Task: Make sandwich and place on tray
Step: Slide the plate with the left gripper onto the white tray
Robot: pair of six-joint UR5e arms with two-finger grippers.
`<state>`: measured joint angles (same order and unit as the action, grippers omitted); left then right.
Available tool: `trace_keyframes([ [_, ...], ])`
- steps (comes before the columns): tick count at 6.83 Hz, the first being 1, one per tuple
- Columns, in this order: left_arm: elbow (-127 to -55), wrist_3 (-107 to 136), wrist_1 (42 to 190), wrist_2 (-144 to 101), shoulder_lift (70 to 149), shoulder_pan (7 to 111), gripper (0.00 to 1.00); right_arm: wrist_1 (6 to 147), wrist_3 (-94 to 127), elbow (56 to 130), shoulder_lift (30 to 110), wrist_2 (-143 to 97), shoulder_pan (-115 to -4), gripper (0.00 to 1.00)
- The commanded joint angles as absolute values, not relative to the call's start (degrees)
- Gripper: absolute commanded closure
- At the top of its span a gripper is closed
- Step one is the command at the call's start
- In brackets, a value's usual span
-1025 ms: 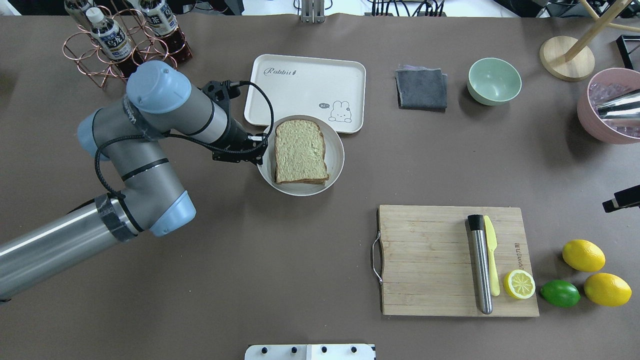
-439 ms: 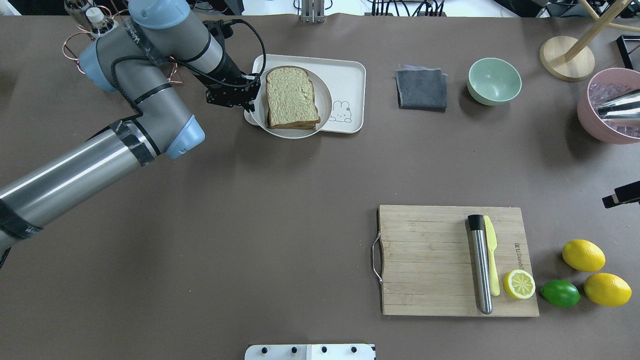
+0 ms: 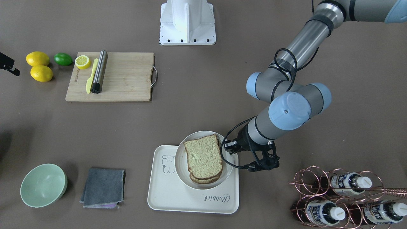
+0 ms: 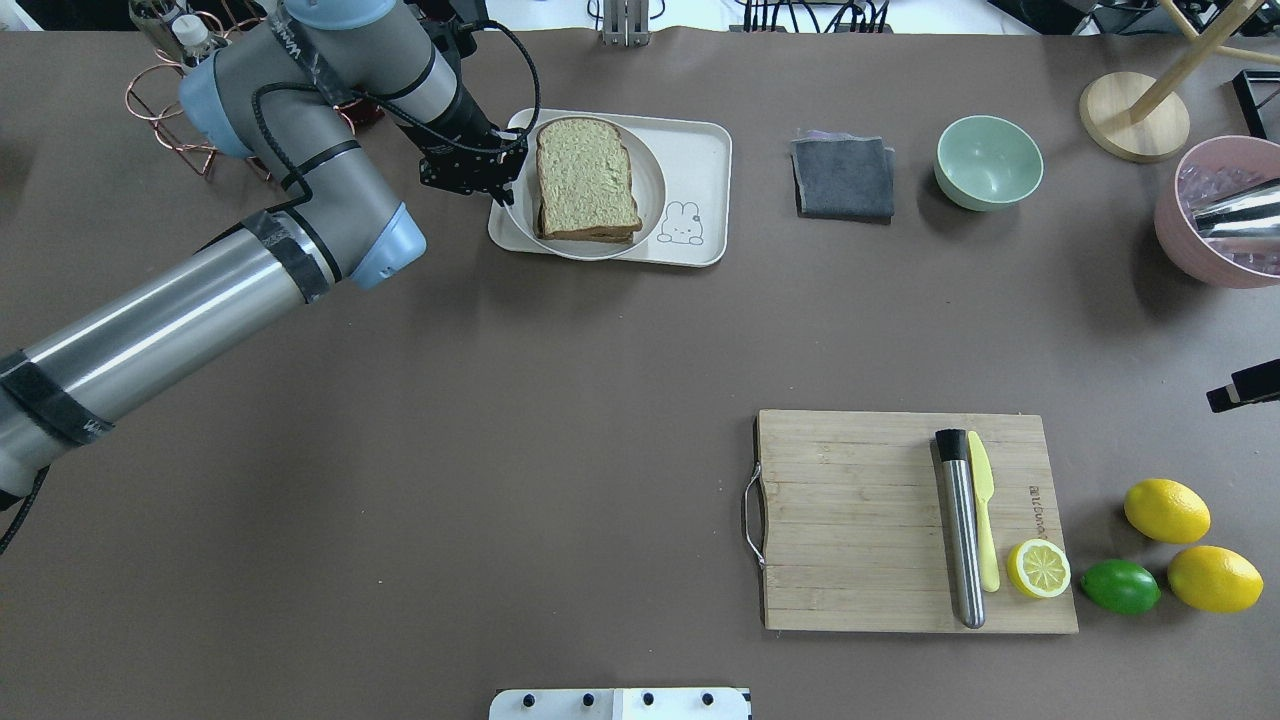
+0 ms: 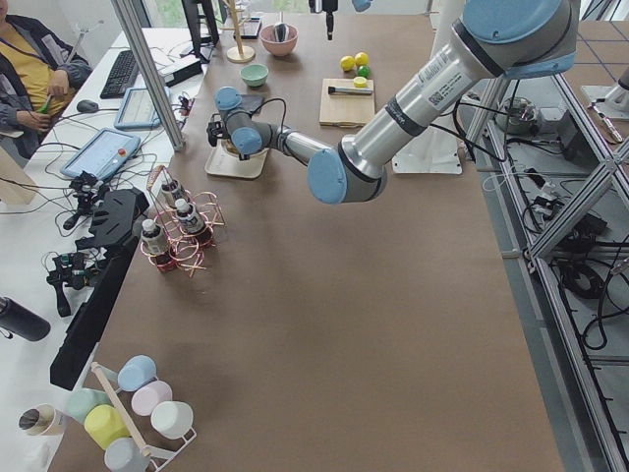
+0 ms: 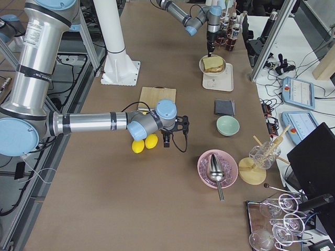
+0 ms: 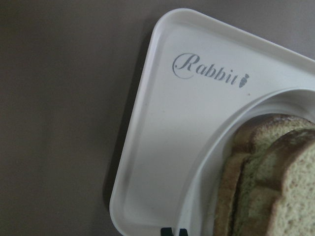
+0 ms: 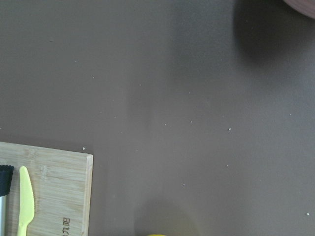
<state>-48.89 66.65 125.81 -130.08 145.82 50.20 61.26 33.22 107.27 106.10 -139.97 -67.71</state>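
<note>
The sandwich (image 4: 587, 180) lies on a round white plate (image 4: 652, 205), two speckled brown-crusted slices stacked one on the other; what is between them does not show. In the overhead view the plate is over the tray (image 4: 695, 150), covering its 9 o'clock half; the printed animal stays uncovered at the tray's 4 o'clock corner. In the front-facing view the plate's rim juts past the tray's edge towards the robot's base, so the plate seems to be held a little above the tray rather than resting on it, though I cannot be sure.

The left gripper (image 4: 515, 188) is at the plate's 9 o'clock rim in the overhead view, its fingers closed together on that rim; its wrist camera looks down on the tray's "Rabbit" script, with the bread at 4 o'clock of that picture.

The right gripper (image 6: 167, 140) hovers over bare table beside the lemons (image 4: 1166, 510); its fingers are wide apart.

Taking the overhead view again, a grey cloth (image 4: 843, 178) lies at 3 o'clock of the tray and a green bowl (image 4: 988, 162) beyond it at the same bearing. A bottle rack (image 3: 343, 197) stands at 9 o'clock of the tray; the cutting board (image 4: 860, 520) lies well apart at 4 o'clock, carrying a steel rod (image 4: 960, 530), a yellow knife (image 4: 983, 520) just beside it and a lemon half (image 4: 1038, 568). A lime (image 4: 1120, 586) sits off the board at its 3 o'clock.
</note>
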Motion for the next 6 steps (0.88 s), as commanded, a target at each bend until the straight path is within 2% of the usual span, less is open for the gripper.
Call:
trace_keyframes([
  [1,-41.6,64.6,129.5,-129.7,149.4,50.6,1.00,61.3,33.2,107.9,106.1,-139.9,-67.3,0.01],
  [2,-38.4,64.6,131.7,-129.6,150.7,50.6,1.00,61.3,33.2,107.9,106.1,-139.9,-67.2,0.01],
  [6,-37.4,64.6,132.3,-128.2,152.0,50.4,1.00,61.3,33.3,107.9,106.2,-139.4,-66.5,0.01],
])
